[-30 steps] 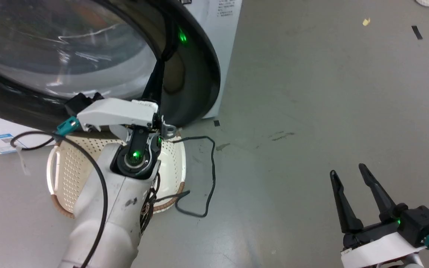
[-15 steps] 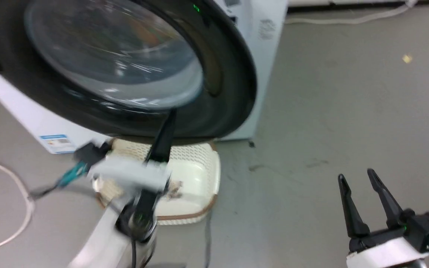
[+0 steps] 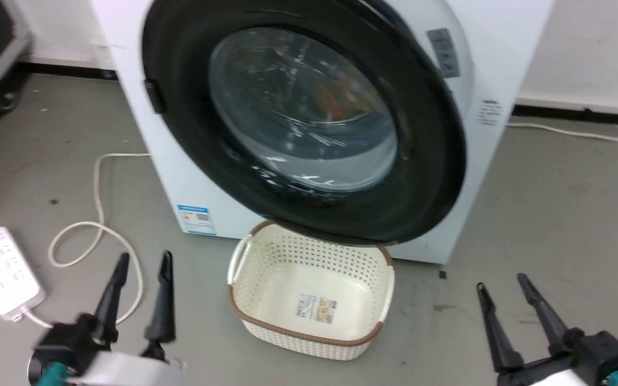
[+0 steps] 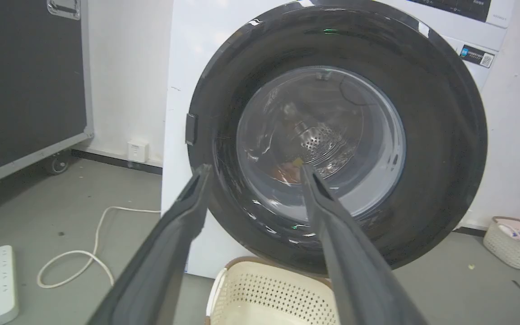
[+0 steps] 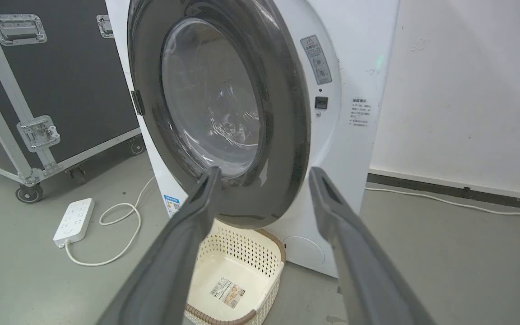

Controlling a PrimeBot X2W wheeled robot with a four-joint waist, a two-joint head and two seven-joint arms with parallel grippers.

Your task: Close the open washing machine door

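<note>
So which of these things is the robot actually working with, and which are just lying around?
Part of the job: washing machine door, washing machine, left hand, right hand.
Just lying about: cream basket, power strip, white cable, black wheeled case.

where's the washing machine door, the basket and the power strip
washing machine door [image 3: 306,107]: head view, on the middle of its glass window
basket [image 3: 282,292]: head view, on the bare inside bottom, left of its label
power strip [image 3: 4,272]: head view, on its white top face
</note>
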